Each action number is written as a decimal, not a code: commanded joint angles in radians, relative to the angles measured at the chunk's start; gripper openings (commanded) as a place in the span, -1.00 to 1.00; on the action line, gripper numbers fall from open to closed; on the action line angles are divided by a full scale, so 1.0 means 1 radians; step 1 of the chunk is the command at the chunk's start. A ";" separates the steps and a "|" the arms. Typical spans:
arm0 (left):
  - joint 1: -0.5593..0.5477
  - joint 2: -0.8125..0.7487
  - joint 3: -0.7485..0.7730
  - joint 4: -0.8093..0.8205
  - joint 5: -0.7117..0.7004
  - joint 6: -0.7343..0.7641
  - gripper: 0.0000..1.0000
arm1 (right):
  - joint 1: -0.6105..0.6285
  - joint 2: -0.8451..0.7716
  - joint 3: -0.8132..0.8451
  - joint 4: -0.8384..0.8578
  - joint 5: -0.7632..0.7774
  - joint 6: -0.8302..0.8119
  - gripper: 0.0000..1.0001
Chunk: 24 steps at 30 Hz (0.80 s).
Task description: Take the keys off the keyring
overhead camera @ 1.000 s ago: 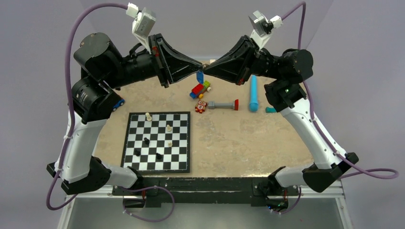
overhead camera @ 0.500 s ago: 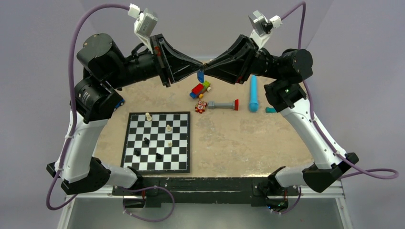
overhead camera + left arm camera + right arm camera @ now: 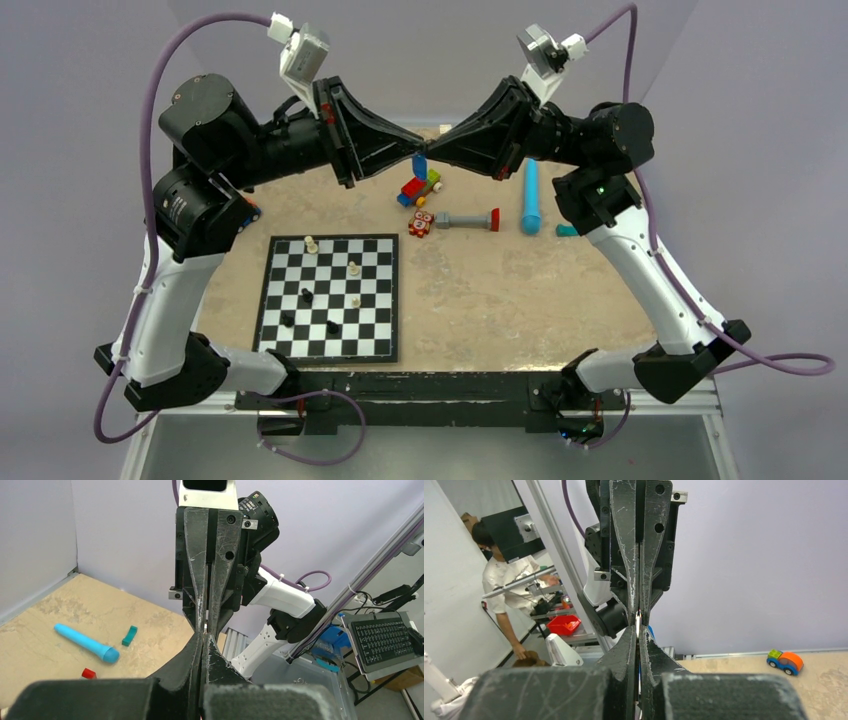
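My left fingers [image 3: 396, 146] and my right fingers [image 3: 456, 142] meet tip to tip in the air above the far middle of the bench [image 3: 500, 290]. Both pairs are pressed together to a hairline slit.

In the wrist views a thin silvery sliver of metal, the keys [image 3: 638, 621] as far as I can make out, stands in that slit right where the four tips meet. Each pair pinches it from its own side. I cannot tell whether the metal under my tips is key or ring.

Just behind the tips of my left fingers, the right wrist view shows a small blue edge of the keyring [image 3: 650, 630]. From above it shows clearly as a blue tag at the tips.

On the bench, just nearer than the meeting point, lies a small pile of coloured toy blocks [image 3: 420, 186]. Nearer again lie a red die-like piece [image 3: 421, 222] and a grey bar with a red end [image 3: 466, 219]. To their right lies a long light-blue cylinder [image 3: 530, 195], with a small teal piece [image 3: 566, 230] just beside its near end. A chessboard [image 3: 375, 340] with a few pieces lies on the near left. A small toy car [image 3: 785, 661] sits at the far left, close to my left arm.
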State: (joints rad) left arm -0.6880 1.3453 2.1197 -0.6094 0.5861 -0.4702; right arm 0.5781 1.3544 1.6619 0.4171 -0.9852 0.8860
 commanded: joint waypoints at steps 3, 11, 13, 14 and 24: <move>-0.008 0.021 0.019 -0.128 0.025 0.055 -0.44 | 0.021 -0.018 0.008 0.022 0.011 -0.010 -1.00; 0.010 -0.025 0.044 -0.284 -0.105 0.152 1.00 | 0.020 -0.086 -0.053 -0.235 0.031 -0.161 -1.00; 0.015 -0.012 0.093 -0.360 -0.132 0.165 1.00 | 0.020 -0.103 -0.067 -0.352 0.040 -0.221 -1.00; 0.018 0.002 0.120 -0.406 -0.146 0.166 1.00 | 0.020 -0.114 -0.079 -0.399 0.047 -0.246 -1.00; 0.055 0.040 0.169 -0.602 -0.198 0.155 1.00 | 0.019 -0.238 -0.251 -0.563 0.125 -0.313 -1.00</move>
State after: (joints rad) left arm -0.6647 1.3273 2.1990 -1.0805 0.3862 -0.2955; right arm 0.5957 1.1664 1.4521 -0.0971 -0.9077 0.6128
